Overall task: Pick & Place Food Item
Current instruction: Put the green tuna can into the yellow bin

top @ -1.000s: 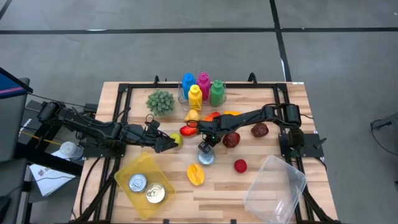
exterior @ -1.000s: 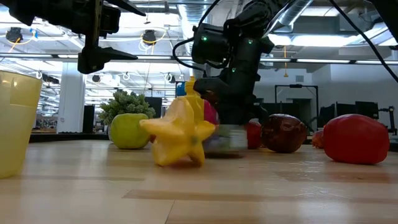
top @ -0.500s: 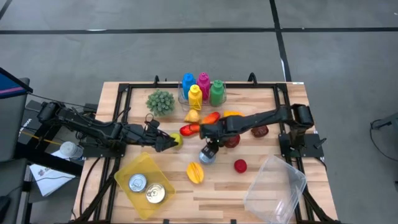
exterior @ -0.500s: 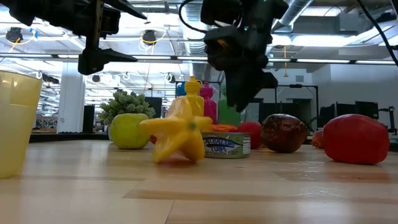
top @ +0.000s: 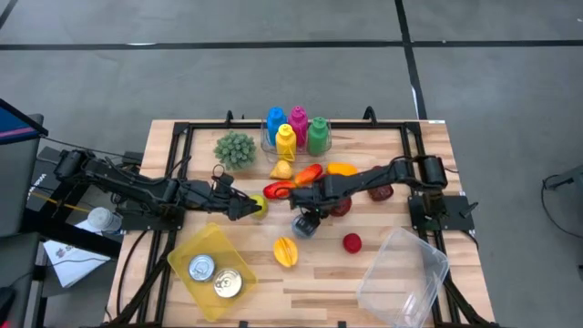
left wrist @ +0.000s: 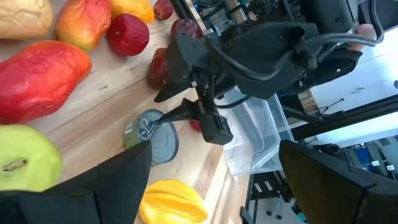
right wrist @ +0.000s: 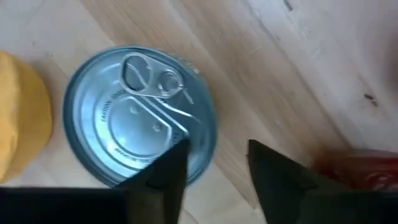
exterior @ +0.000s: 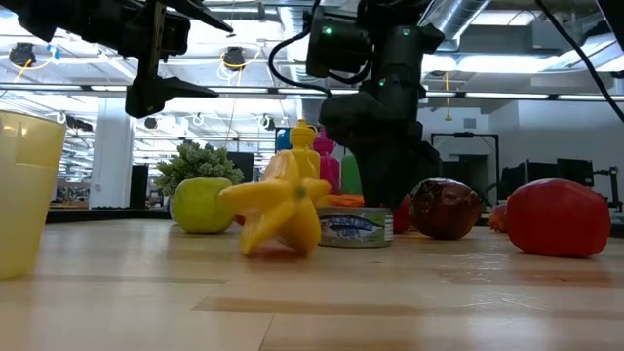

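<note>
A flat tin can with a pull tab stands upright on the wooden table, next to a yellow star fruit. My right gripper points down just above the can's rim and the bare wood beside it, fingers open and nothing between them; it also shows over the can in the left wrist view. My left gripper waits open above the table's left half, close to a green apple.
A yellow tub holding two cans sits near left, and a clear tub near right. Red and dark fruits crowd behind the can. Coloured bottles and a green plant stand at the far edge.
My right gripper has opened and let go of the can, then drawn off a little upward. The can, blurred under the shut fingers a second ago, now stands still on the table beside the star fruit.
</note>
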Robot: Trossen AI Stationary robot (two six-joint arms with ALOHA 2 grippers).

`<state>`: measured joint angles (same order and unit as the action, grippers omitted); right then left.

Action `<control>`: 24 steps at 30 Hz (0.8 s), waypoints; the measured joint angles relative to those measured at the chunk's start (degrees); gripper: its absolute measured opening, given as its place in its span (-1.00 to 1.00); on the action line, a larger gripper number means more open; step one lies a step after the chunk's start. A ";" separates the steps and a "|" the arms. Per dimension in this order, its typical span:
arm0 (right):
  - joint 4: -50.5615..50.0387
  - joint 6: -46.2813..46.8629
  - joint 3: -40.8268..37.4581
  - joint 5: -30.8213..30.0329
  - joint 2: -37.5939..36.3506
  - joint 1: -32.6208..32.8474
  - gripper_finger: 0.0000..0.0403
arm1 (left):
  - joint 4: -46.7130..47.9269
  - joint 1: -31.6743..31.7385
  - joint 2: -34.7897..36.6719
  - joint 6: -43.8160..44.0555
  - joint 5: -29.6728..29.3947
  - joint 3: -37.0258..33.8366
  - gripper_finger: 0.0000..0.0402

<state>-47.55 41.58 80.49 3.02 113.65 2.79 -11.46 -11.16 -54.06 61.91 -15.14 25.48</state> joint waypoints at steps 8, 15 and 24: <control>2.19 -0.13 -2.39 1.61 -0.46 -0.51 -0.94 | 0.00 0.00 0.00 0.02 -0.02 0.02 0.69; 2.66 -0.09 -3.02 3.06 -0.31 -1.13 -0.98 | -0.02 0.00 0.00 0.02 -0.02 0.02 0.69; 4.54 0.60 -3.34 1.41 -1.75 -0.88 -1.00 | -0.02 0.00 0.00 0.10 -0.03 0.02 0.69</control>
<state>-43.01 42.18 77.15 4.43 111.90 1.91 -11.49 -11.16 -54.06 62.01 -15.17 25.50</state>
